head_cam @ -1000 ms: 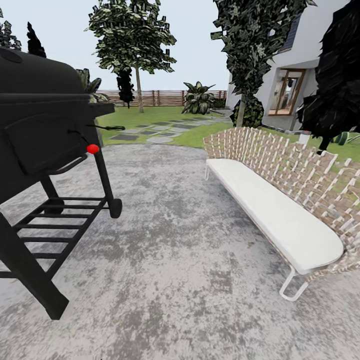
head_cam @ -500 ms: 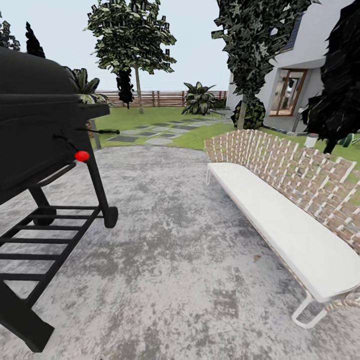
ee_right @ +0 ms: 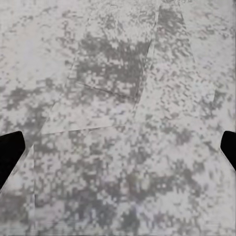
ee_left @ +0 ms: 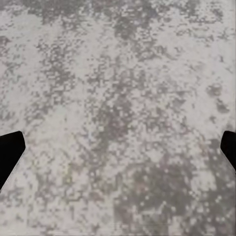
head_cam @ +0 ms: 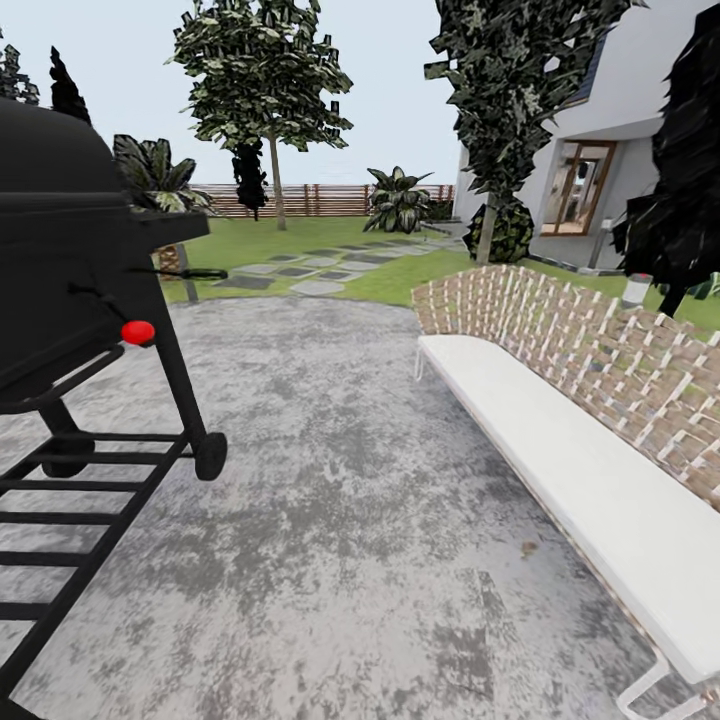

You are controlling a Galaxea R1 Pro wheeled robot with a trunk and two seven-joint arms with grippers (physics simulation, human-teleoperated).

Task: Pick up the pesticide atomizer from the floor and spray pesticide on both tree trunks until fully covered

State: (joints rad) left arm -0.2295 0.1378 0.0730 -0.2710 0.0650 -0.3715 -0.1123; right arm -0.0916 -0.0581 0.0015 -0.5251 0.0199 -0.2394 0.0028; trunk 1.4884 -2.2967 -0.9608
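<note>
Two trees (head_cam: pixel 277 180) (head_cam: pixel 487 225) upright, trunks vertical, beyond grey paving (head_cam: pixel 350 520); both grippers' fingers (ee_left: pixel 10 152) (ee_right: pixel 10 150) spread wide.

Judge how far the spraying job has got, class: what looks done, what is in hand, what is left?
Done: nothing yet. Both wrist views show open fingertips over bare grey paving. In hand: crossing the patio between the black grill and white bench, facing the lawn. Left: finding the atomizer, then spraying both trunks.

The head camera looks forward and slightly down across a mottled grey patio (head_cam: pixel 350 480), between a black grill (head_cam: pixel 70 290) and a white bench (head_cam: pixel 580 470), toward the lawn (head_cam: pixel 290 235). Both wrist cameras face straight down, close to that same paving (ee_left: pixel 118 113).
</note>
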